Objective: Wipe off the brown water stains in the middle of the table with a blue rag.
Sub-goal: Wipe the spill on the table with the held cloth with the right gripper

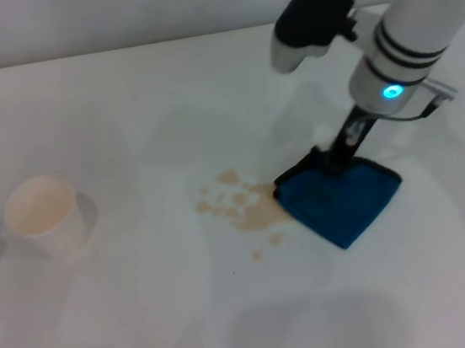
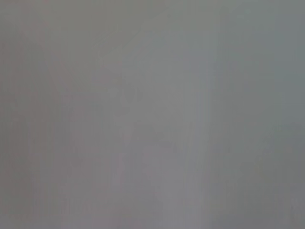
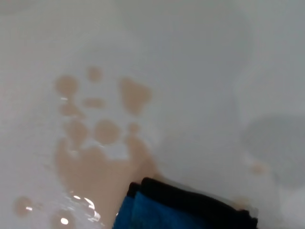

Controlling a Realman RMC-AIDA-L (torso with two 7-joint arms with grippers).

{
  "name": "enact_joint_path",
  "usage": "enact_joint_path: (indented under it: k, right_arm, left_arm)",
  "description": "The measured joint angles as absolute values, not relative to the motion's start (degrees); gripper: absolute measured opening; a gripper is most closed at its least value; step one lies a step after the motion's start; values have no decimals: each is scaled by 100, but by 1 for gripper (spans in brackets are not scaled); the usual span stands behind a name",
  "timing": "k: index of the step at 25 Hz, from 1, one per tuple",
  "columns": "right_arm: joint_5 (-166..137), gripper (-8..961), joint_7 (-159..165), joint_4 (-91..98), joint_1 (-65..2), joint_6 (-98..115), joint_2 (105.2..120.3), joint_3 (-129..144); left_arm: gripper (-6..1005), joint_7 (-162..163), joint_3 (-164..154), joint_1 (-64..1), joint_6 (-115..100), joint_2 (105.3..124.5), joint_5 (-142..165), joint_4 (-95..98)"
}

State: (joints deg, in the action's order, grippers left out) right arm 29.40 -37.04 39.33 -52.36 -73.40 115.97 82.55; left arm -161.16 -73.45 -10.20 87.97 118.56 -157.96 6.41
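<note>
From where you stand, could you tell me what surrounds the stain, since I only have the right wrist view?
Observer: A cream paper cup stands upright on the table, well off to the robot's left of the brown water stains.
Operator: Thank you. Where is the right gripper, please?
Observer: The right gripper is down on the far edge of the blue rag, which lies flat, its left edge touching the stains.
Operator: And is the left arm anywhere near?
Observer: It does not show in the head view, and its wrist view shows only a featureless grey.
</note>
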Motion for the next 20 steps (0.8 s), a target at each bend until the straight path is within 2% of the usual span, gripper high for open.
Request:
enact_joint_path:
  k: [20]
  right_arm:
    - [5646, 81, -4060, 3867, -5705, -7141, 11619, 10375]
  left_arm:
    - [886, -16153, -7391, -1105, 8814, 11858, -15779, 650]
